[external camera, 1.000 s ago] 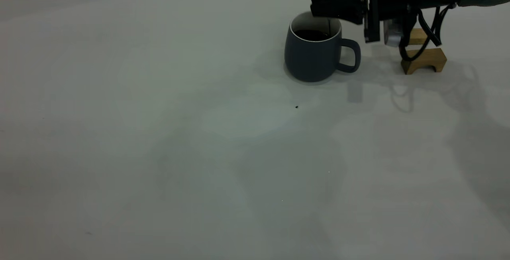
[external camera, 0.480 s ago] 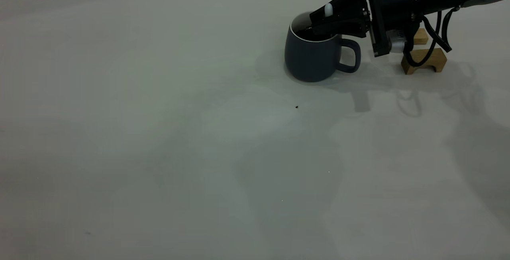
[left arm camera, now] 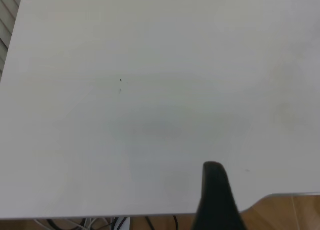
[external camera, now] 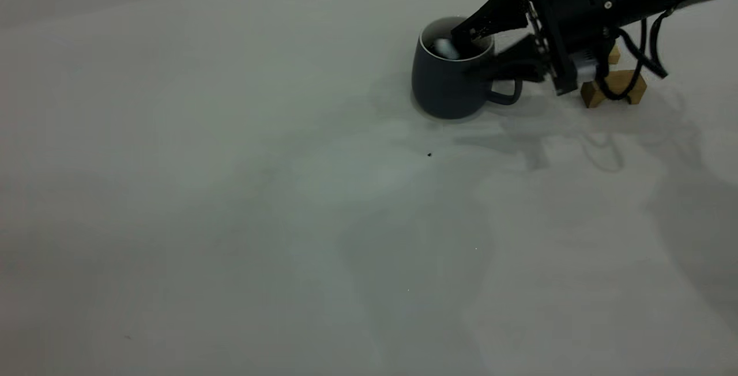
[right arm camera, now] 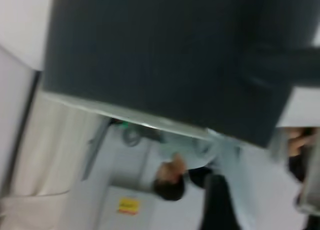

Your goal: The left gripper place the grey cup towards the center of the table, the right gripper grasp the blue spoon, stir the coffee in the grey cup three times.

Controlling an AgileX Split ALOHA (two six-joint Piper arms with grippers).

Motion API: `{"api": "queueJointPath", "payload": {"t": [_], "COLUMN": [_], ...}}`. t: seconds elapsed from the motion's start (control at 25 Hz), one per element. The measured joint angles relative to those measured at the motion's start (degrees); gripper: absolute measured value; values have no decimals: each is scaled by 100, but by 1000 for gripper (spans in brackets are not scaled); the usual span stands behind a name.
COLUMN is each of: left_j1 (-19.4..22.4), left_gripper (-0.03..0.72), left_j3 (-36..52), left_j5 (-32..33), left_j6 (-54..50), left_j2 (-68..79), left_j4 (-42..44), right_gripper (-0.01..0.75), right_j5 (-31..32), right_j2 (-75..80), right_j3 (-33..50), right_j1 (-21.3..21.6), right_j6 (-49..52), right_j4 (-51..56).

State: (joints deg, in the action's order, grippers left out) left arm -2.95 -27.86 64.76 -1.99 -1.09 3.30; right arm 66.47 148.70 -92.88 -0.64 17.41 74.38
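Basically, the bench (external camera: 230,203) is bare across its left and near parts. All the action is at the far side, right of middle.

The right arm reaches in from the far right, angled down, so the right gripper (external camera: 473,52) sits at the mouth of the grey cup (external camera: 441,90). Its fingers (external camera: 490,15) are spread wide: one lies over the rim and the other is lower, in front of the cup's handle side. My read is that they are not clamping anything right now.

The left gripper (left arm camera: 216,190) is out of the exterior view. Its wrist camera looks down on bare bench near the edge, so I take it as parked clear and out of the right arm's way. I can't tell its state from that one dark tip.

The grey cup stands upright on the bench with its handle pointing right towards the right arm. That leaves the open top free for an approach from that side. Placement looks done.

A small wooden rest (external camera: 628,85) sits just right of the cup, partly behind the arm's cables. It is probably the spoon's stand.

The blue spoon (external camera: 444,47) shows only its pale handle end, blurred, inside the cup mouth just past the fingertips. Its bowl is presumably down in the coffee, which I can't see behind the fingers.

I judge this as the spoon just let go, stroke count unknown. The main risk is a spread finger knocking the rim or the handle.
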Motion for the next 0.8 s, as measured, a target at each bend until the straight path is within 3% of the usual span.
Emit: {"api": "queueJointPath", "payload": {"t": [0.12,0.28,0.44,0.8], "left_j1": [0,0,0,0], "left_gripper": [585,585,585,585], "left_j3": [0,0,0,0], "left_j5": [0,0,0,0], "left_j6": [0,0,0,0], "left_j2": [0,0,0,0], "left_j4": [0,0,0,0], "right_gripper": [698,705,611,278], "right_j5": [0,39,85,272], "right_j2": [-357,-945,-1676,-3692], "right_j3": [0,0,0,17], "right_j1": [-24,-114,-216,-878], "right_j6": [0,0,0,0], "right_j4": [-795,-2122,-3698,-7644]}}
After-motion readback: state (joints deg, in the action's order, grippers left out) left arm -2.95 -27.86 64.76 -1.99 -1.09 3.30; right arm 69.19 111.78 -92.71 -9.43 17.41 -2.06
